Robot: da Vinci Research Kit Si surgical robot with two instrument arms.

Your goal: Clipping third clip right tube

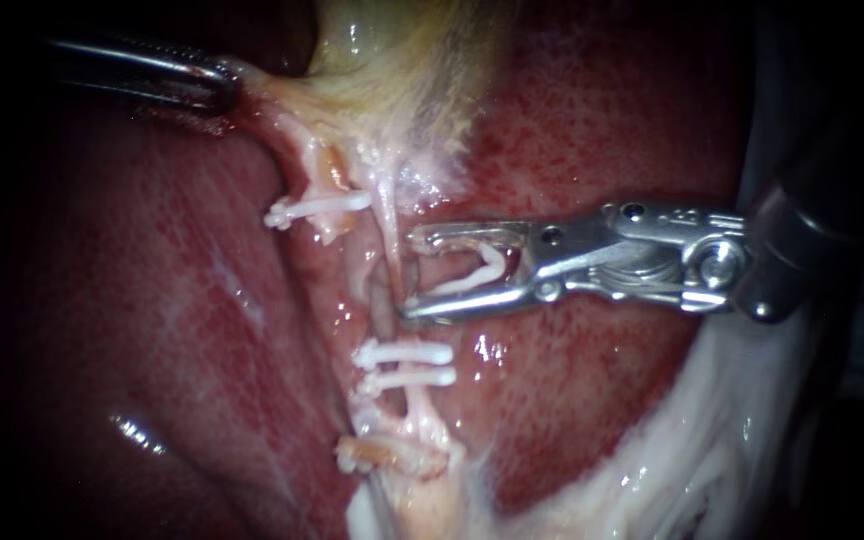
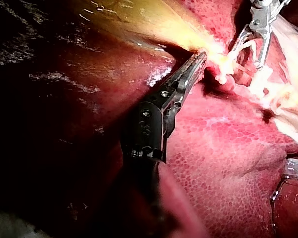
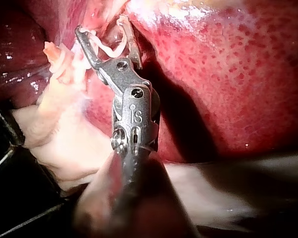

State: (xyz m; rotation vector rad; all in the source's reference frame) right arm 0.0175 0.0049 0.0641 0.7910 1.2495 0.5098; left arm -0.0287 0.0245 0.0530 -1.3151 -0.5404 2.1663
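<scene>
My right instrument (image 1: pixel 410 275) comes in from the right, its jaws standing wide apart with a white open clip (image 1: pixel 487 265) seated between them. The jaw tips straddle the thin pale right tube (image 1: pixel 385 225), above two white clips (image 1: pixel 404 365) closed on that tube. In the right wrist view the same jaws (image 3: pixel 102 27) carry the clip (image 3: pixel 111 49). My left instrument (image 1: pixel 224 85) at the upper left is shut on pale tissue at the gallbladder's (image 1: pixel 392 50) neck, holding it taut; the left wrist view shows this grip (image 2: pixel 201 53). Another white clip (image 1: pixel 317 207) sits on the left tube.
Red liver (image 1: pixel 602 120) surrounds the tubes on both sides. A further clip (image 1: pixel 382 455) lies low on the tube stump. White fatty tissue (image 1: pixel 712 440) spreads along the lower right, under the right instrument's shaft.
</scene>
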